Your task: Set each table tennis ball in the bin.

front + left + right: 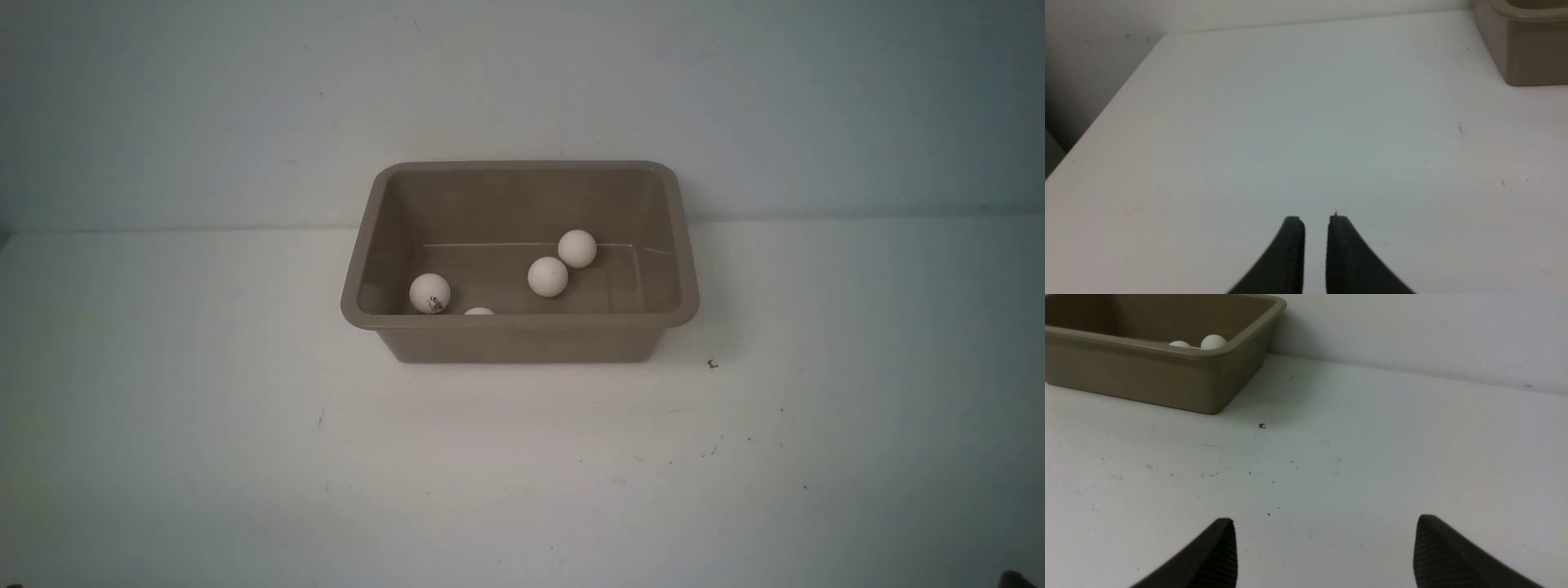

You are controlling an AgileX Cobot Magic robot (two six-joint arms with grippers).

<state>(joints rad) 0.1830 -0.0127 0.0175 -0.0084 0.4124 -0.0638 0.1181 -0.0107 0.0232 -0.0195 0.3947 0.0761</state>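
Front view shows four white balls (548,276) inside the brown bin (522,339) on the white surface (245,457); left claw (1315,220) closed and empty, right claw (1325,522) wide, empty.

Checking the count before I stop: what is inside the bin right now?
Four table tennis balls lie in the bin: one with a logo, two touching, and one mostly covered by the near rim. The floor beneath that rim is hidden.
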